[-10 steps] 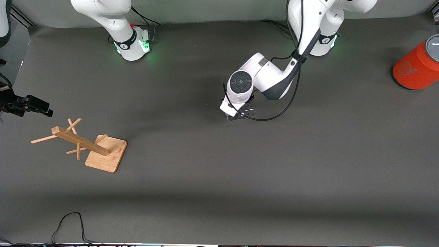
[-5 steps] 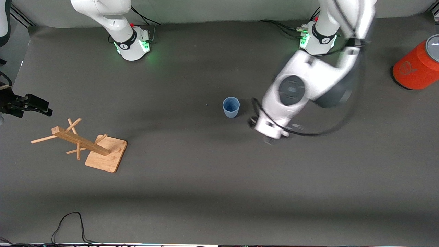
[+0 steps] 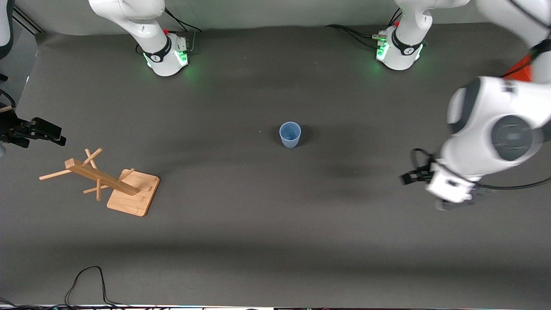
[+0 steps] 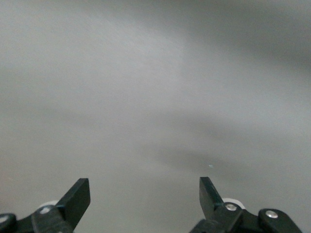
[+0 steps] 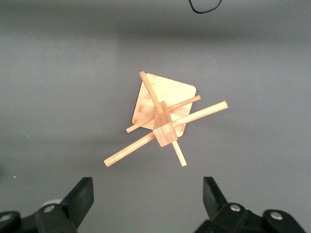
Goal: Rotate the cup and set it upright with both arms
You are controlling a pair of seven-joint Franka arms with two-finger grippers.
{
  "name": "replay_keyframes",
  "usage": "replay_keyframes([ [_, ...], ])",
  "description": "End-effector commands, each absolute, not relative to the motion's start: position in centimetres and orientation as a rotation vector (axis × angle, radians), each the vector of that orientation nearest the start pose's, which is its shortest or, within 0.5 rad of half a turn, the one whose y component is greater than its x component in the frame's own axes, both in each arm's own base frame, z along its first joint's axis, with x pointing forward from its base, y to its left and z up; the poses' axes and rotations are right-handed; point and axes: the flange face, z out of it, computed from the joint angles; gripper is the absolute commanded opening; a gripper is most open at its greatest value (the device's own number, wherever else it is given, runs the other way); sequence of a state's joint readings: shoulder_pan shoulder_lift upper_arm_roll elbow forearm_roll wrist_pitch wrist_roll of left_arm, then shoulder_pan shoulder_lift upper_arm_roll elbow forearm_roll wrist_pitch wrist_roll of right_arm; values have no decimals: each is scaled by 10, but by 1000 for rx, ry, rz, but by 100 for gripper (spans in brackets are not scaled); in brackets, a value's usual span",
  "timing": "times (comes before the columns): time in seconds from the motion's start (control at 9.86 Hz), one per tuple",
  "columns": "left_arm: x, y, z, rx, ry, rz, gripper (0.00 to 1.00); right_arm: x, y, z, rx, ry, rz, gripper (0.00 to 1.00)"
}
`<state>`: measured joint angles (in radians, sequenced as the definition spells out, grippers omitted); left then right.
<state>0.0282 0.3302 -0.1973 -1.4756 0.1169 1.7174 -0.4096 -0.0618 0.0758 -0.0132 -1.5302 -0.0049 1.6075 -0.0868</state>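
Standing upright near the middle of the table (image 3: 267, 224), the cup (image 3: 290, 134) has its open mouth up and its long axis vertical. We see bare mat all around it, with wide room toward every edge. Our left gripper (image 4: 145, 194) hangs over empty mat toward the left arm's end, well apart from the cup, jaws spread wide and holding nothing. Our right gripper (image 5: 148, 194) waits over the wooden rack (image 3: 103, 183) at the right arm's end, fingers wide apart and empty too. That rack stands nearer the front camera than the cup. An orange cylinder (image 3: 520, 69) peeks out by the left arm.
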Motion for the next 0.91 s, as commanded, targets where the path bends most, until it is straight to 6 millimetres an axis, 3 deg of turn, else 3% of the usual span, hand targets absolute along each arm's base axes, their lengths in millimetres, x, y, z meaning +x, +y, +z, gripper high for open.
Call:
replay_keyframes([
  [0.0,599,-35,532,-3047,-174,29,100,576,-42,609,-3158,-42,-17,100],
  [0.2,569,-8,569,-3090,-162,-23,100,577,-42,608,-3157,-42,-15,100],
  [0.3,553,-2,583,-3107,-40,21,100,577,-42,608,-3157,-42,-15,100],
  [0.61,537,-7,610,-3103,20,-17,100,576,-42,608,-3157,-40,-13,100],
  [0.81,534,-6,612,-3106,22,-11,100,577,-42,607,-3153,-39,-11,100],
])
